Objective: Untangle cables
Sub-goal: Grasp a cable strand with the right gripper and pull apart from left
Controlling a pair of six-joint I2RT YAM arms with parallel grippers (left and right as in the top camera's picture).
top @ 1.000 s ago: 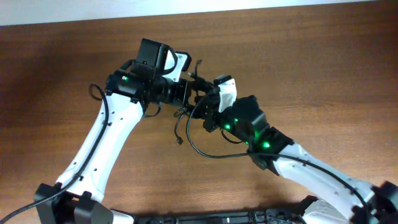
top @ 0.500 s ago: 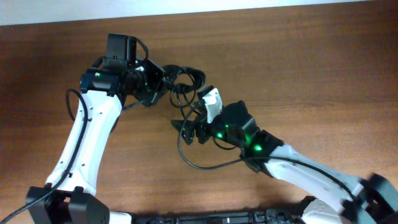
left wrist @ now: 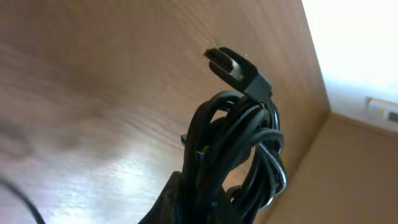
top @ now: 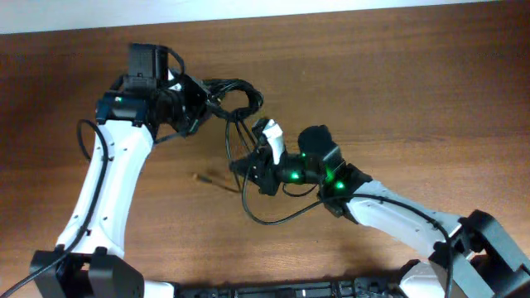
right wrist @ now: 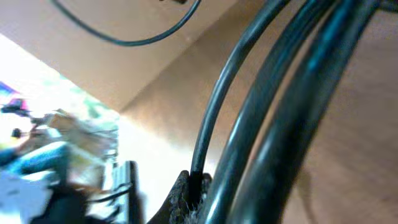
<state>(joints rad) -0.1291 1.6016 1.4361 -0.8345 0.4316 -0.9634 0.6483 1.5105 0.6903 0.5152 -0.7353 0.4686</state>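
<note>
Cables (top: 238, 93) bunch overhead between the grippers: left gripper (top: 201, 106) clamped tight on them, right gripper (top: 247, 170) pinching strands just below. Left wrist: they rise from the grip, a plug (left wrist: 236, 67) topmost. Right wrist: they run close past, one strand nipped.

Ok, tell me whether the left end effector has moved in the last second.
Yes. Seen from overhead, the left end effector has shifted left, taking the cables with it.

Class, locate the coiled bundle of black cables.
In the overhead view, upper centre, the coiled bundle sits at the tip of the left claw, its strands trailing toward the right claw below in frame.
</note>
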